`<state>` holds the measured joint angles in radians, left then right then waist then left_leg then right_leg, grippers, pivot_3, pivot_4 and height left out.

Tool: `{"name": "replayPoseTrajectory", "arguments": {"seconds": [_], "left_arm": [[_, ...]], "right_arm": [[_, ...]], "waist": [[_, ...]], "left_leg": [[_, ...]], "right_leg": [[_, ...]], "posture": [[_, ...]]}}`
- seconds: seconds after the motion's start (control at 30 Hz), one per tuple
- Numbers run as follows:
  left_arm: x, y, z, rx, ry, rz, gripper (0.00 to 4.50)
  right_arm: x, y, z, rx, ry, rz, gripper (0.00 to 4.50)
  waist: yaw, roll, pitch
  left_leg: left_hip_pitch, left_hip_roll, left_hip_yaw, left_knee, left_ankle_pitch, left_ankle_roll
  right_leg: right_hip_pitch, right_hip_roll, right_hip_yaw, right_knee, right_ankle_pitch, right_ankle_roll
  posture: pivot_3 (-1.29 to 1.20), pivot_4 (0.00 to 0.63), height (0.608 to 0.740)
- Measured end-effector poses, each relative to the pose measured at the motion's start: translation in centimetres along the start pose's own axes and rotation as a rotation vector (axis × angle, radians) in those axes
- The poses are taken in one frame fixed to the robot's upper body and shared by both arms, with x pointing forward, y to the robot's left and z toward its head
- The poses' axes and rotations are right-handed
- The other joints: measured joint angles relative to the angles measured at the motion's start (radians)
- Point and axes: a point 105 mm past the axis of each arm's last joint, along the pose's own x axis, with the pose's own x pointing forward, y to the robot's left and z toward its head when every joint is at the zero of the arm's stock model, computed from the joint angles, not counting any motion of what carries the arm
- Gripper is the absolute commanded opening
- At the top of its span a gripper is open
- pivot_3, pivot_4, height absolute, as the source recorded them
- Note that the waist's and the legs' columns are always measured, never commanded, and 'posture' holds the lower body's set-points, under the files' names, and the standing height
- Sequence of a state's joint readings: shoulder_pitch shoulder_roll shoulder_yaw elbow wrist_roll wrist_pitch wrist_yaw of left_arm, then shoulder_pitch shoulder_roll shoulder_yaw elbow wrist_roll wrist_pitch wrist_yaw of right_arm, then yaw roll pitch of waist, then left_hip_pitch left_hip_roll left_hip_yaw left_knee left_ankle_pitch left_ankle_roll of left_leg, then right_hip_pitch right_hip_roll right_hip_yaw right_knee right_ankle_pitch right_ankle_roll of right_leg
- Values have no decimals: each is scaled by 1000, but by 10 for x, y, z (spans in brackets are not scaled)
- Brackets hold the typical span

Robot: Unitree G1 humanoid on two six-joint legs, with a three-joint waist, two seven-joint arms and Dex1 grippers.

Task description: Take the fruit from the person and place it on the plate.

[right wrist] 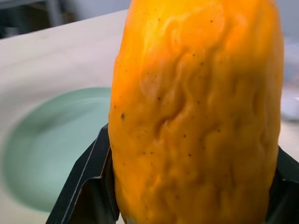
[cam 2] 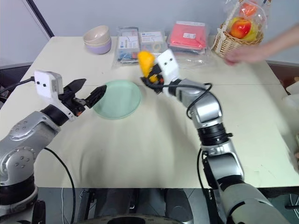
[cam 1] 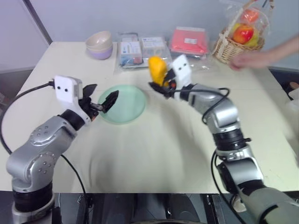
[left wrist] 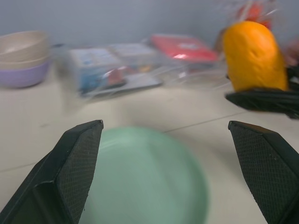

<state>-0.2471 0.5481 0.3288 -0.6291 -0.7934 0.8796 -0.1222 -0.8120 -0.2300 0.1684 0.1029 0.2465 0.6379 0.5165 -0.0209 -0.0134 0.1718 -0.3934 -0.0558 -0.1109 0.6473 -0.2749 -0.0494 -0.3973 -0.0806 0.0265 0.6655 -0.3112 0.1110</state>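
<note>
An orange-yellow fruit [cam 1: 157, 69] stands upright in my right gripper [cam 1: 162, 87], which is shut on its lower end and holds it well above the table beside the far right rim of the plate. The pale green plate [cam 1: 125, 103] lies on the table left of centre. My left gripper [cam 1: 103, 93] hangs open over the plate's left edge, nothing between its fingers. In the left wrist view the fruit [left wrist: 254, 56] shows beyond the plate [left wrist: 145, 177]. The person's hand [cam 1: 247, 60] is at the far right, near the basket and apart from the fruit.
Stacked beige and lavender bowls [cam 1: 99, 44] sit at the back left. Plastic-wrapped packets [cam 1: 140, 49] and a red packet [cam 1: 189, 41] lie along the back. A wicker basket [cam 1: 238, 39] of wrapped fruit stands at the back right.
</note>
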Motion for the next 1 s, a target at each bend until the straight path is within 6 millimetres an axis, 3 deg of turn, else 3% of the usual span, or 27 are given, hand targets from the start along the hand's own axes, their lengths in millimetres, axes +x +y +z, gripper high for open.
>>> {"name": "replayPoseTrajectory", "arguments": {"seconds": [0.13, 0.3, 0.63, 0.77, 1.0], "left_arm": [[-7, 9, -12, 6, 69, 57, 4500], [-19, 14, -17, 22, 120, 99, 4500], [-34, 9, -17, 46, 175, 72, 4500], [-34, 6, -19, 29, 185, 52, 4500], [-35, 4, -20, 25, 200, 35, 4500]], "right_arm": [[26, 28, -12, 36, 18, 77, 2515], [48, 49, -18, 38, 23, 142, 2515], [61, 60, -60, 53, 130, 179, 2515], [62, 62, -60, 45, 122, 183, 4334], [57, 56, -48, 39, 94, 180, 4426]], "waist": [[1, 0, 0], [1, 0, 0], [-1, 0, 0], [-2, 0, 0], [0, 0, 0]], "left_leg": [[0, 0, 0, 0, 0, 0], [0, 0, 0, 0, 0, -1], [0, 0, 0, 0, 1, -1], [0, 0, 0, -1, 1, -1], [0, 0, -1, -1, 1, -1]], "right_leg": [[0, 0, 0, 0, 0, 0], [0, 0, 0, 0, 0, 0], [0, 0, 0, 0, 0, 0], [-1, 0, 0, 0, 0, 0], [-1, 0, 0, 0, 0, 0]], "posture": [[0, 150, 740], [0, 150, 740], [0, 150, 740], [0, 150, 740], [0, 150, 740]]}}
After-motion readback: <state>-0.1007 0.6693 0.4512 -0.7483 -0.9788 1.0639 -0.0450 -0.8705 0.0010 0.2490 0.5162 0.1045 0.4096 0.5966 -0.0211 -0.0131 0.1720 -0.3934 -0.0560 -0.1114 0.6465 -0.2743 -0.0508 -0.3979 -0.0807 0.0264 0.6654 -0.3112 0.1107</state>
